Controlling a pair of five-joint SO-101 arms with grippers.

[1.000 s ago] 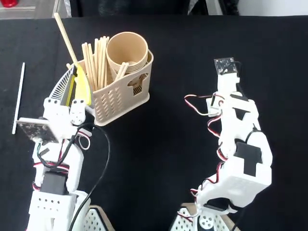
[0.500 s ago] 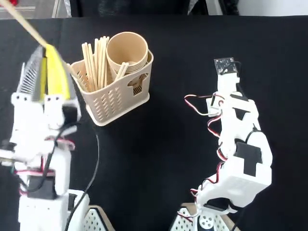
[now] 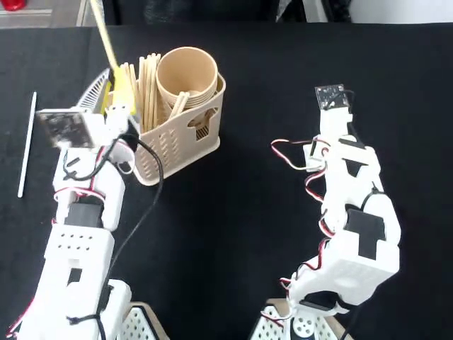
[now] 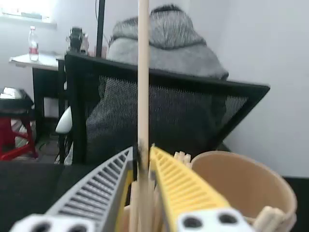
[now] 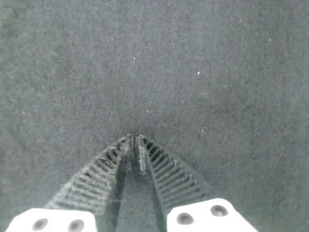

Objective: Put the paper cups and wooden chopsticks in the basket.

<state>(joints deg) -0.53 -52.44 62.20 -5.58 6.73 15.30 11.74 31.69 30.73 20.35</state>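
- The black tabletop (image 3: 241,78) carries both arms, with the basket left of centre toward the back.
- The right arm stands folded at the right, well apart from the basket. Its claw (image 5: 133,142) points down at bare cloth, tips pressed together on nothing.
- The left claw (image 3: 117,88) is at the basket's left end, clenched on a single chopstick (image 4: 143,72).
- The basket (image 3: 177,145) is beige and slotted.
- The paper cups (image 3: 187,71) sit stacked in its right part.
- The wooden chopsticks (image 3: 148,81) stand bundled in it, left of the cups.
- The single chopstick stands nearly upright above the claw; its lower end is hidden.
- A pale stick (image 3: 27,145) lies on the tabletop at far left.
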